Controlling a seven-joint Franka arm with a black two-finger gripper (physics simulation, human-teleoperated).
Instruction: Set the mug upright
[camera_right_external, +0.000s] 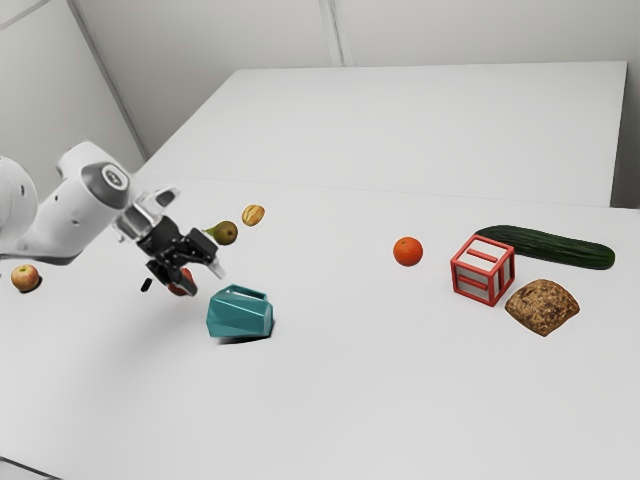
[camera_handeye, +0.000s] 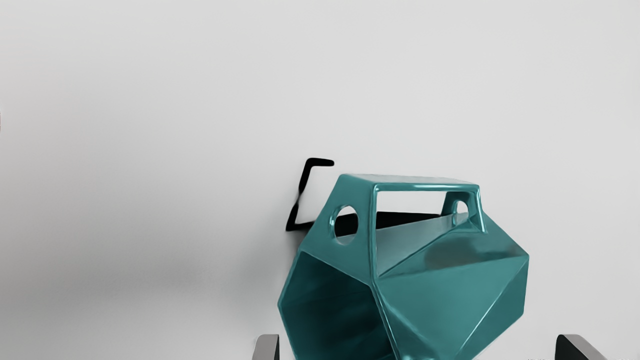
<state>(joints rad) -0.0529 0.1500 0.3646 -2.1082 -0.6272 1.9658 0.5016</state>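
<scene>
Tabletop (camera_right_external: 400, 400), mug (camera_handeye: 440, 300) beyond parted fingers (camera_handeye: 265, 348)

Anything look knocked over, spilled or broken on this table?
Yes, the teal mug lies on its side: its handle points up and its mouth faces sideways. I see no spill or breakage.

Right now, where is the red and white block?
The block is on the exterior view's right, between the orange and the bumpy brown lump.
</scene>
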